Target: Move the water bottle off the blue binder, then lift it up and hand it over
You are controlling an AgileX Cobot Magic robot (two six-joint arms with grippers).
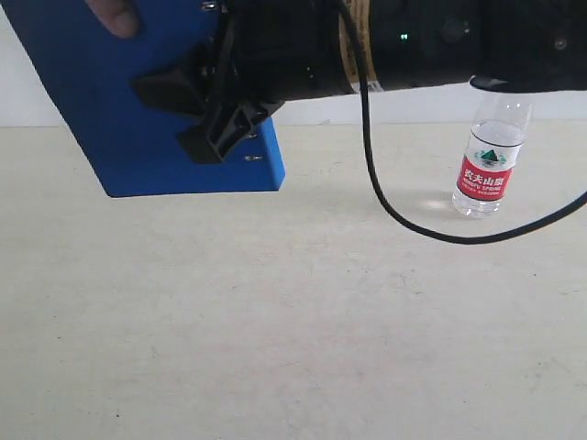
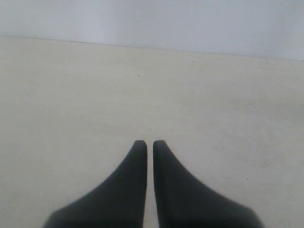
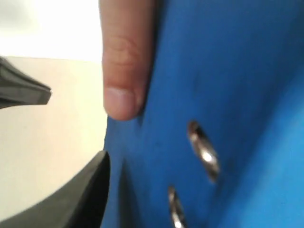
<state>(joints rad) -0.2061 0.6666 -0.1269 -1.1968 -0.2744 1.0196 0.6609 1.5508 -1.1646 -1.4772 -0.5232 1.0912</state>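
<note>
The blue binder (image 1: 138,101) hangs tilted in the air at the upper left, well above the table. My right gripper (image 1: 220,124) reaches across from the right and is shut on the binder's lower edge near its metal rivets (image 3: 204,152). In the right wrist view one dark finger (image 3: 88,192) lies against the blue cover (image 3: 228,71); the other is hidden behind it. A person's fingertip (image 3: 124,61) also presses on the binder (image 1: 115,18). The water bottle (image 1: 489,165) stands upright on the table at the right, its cap hidden behind my arm. My left gripper (image 2: 149,142) is shut and holds nothing.
The pale table (image 1: 275,321) spreads under everything, with a white wall (image 2: 152,19) behind. A black cable (image 1: 394,211) loops down from my right arm (image 1: 413,41) close to the bottle. A dark pointed part (image 3: 26,90) shows at the edge of the right wrist view.
</note>
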